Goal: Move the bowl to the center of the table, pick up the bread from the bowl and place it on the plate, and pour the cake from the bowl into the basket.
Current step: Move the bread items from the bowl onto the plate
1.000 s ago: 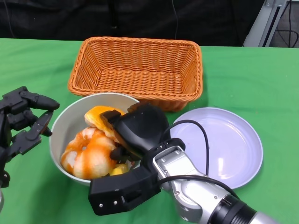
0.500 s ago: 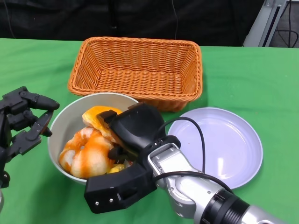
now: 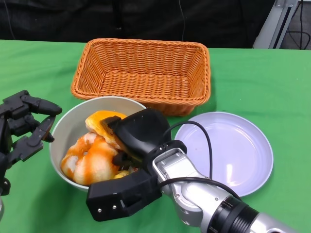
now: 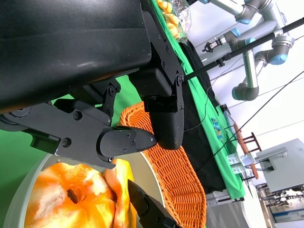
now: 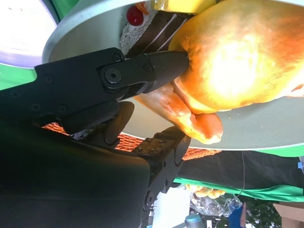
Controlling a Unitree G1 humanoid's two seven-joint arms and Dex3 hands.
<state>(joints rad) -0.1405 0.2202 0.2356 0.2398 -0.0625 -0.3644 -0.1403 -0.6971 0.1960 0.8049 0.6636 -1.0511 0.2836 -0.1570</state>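
Head view: the round grey bowl (image 3: pixel 63 133) sat on the green-covered surface (image 3: pixel 257 77), just in front of the woven orange wicker basket (image 3: pixel 143 73) and beside the pale lilac round plate (image 3: pixel 233 150). The black right hand (image 3: pixel 138 138) reached into the bowl over the glazed orange bread (image 3: pixel 92 162). The black left hand (image 3: pixel 22 126) hovered just beside the bowl's rim, fingers closed and holding nothing.

Right wrist view: the right hand's fingers (image 5: pixel 156 69) touched the bread, one on each side, but a firm grip could not be confirmed. A layered cake slice (image 5: pixel 147 33) lay behind.

Left wrist view: the left hand's fingers (image 4: pixel 126 142) stood closed together above the bowl.

Judged from this, the right hand should close fully on the bread alone, then lift straight up, leaving the cake undisturbed.
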